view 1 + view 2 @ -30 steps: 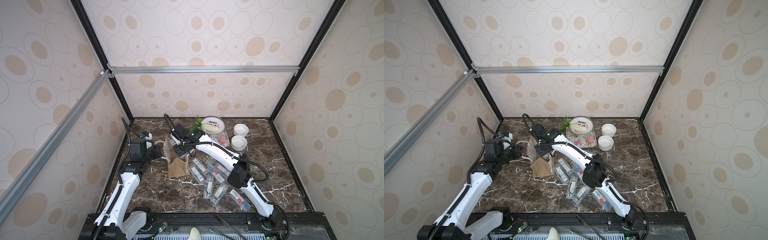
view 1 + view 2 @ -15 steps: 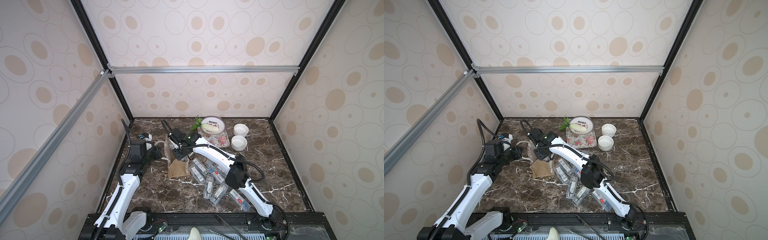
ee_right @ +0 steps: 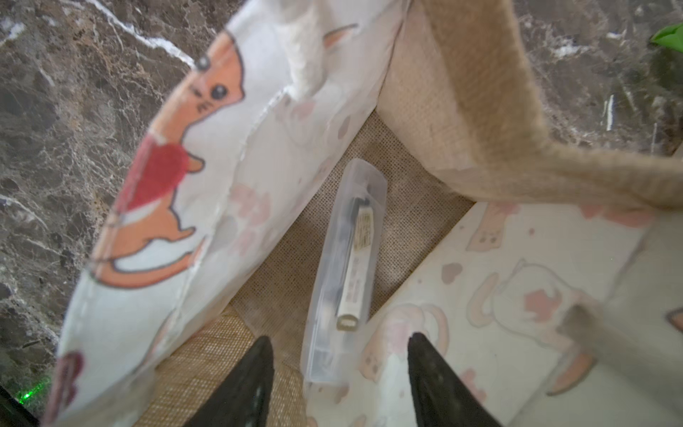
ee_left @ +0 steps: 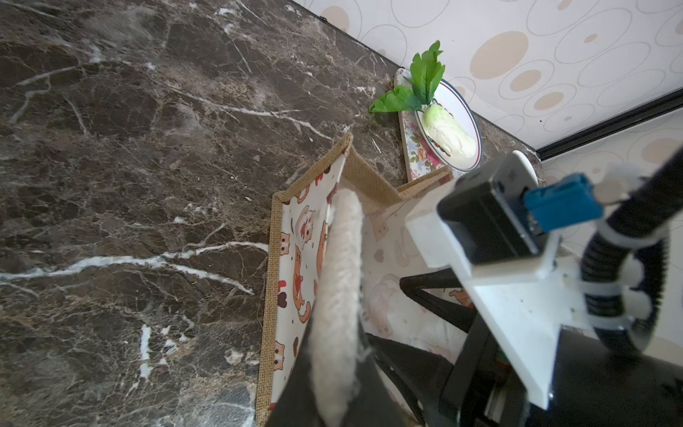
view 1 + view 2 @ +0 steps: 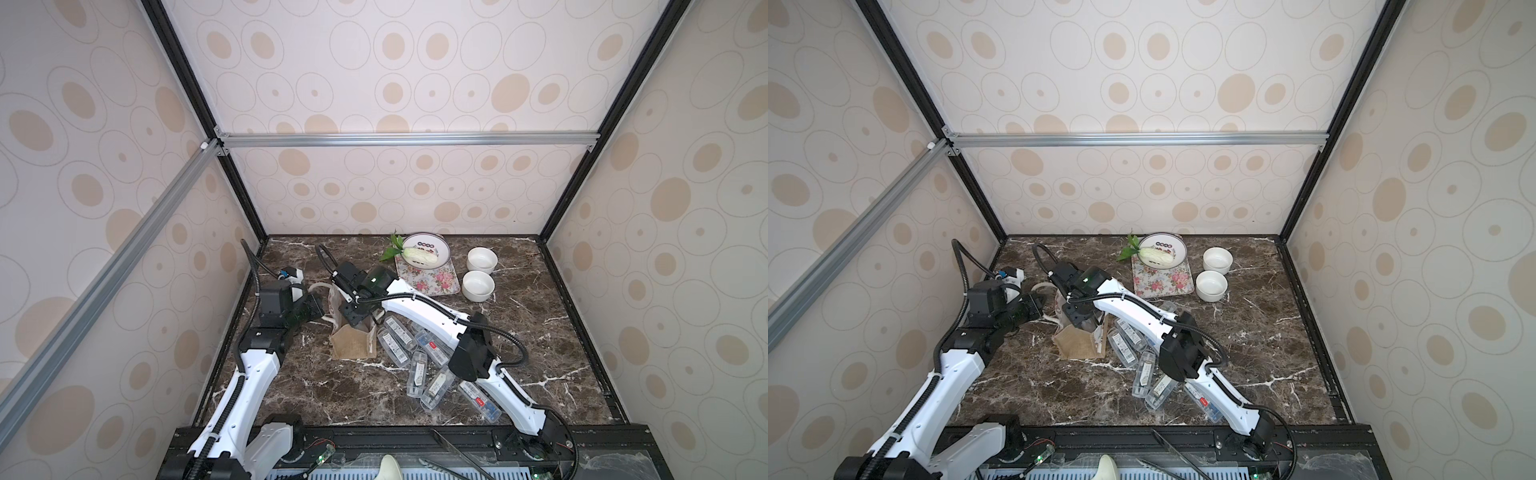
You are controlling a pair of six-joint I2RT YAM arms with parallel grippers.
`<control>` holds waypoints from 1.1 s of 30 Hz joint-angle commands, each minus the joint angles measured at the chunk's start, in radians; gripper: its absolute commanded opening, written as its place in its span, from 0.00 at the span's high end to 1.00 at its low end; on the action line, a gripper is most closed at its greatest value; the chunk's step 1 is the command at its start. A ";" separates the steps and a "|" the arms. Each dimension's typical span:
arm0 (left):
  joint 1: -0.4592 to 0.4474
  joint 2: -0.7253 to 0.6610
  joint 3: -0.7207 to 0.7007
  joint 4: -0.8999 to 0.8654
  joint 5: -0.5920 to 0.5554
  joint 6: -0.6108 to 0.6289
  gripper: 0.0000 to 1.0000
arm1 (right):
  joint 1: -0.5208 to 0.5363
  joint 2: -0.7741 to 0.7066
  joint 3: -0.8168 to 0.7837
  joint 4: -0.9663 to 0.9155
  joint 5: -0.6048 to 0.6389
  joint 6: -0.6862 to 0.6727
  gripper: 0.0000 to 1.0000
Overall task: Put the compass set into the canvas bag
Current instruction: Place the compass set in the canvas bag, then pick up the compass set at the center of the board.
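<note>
Inside bag [image 3: 436,92], compass set [image 3: 347,258] lies on the floor; right gripper [image 3: 340,336] jaws apart at its near end, not touching. Left gripper [image 4: 334,392] clamped on handle [image 4: 340,258].

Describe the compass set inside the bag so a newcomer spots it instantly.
On the marble table, find the upright tan canvas bag. The compass set rests on its burlap bottom: a slim clear case. Unlike the cases scattered outside, it alone is inside.

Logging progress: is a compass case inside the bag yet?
Inside: one clear case lies on the floor of the bag, free of the open right gripper.
</note>
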 commanded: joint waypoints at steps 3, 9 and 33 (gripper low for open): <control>0.004 -0.028 -0.008 0.003 -0.016 -0.027 1.00 | 0.001 -0.081 0.030 -0.024 0.024 -0.012 0.35; 0.005 -0.048 -0.033 0.016 -0.021 -0.064 1.00 | -0.038 -0.219 0.026 -0.018 -0.023 -0.007 0.35; -0.006 -0.087 -0.045 -0.019 -0.005 -0.197 1.00 | -0.386 -0.749 -0.992 -0.003 -0.006 -0.069 0.30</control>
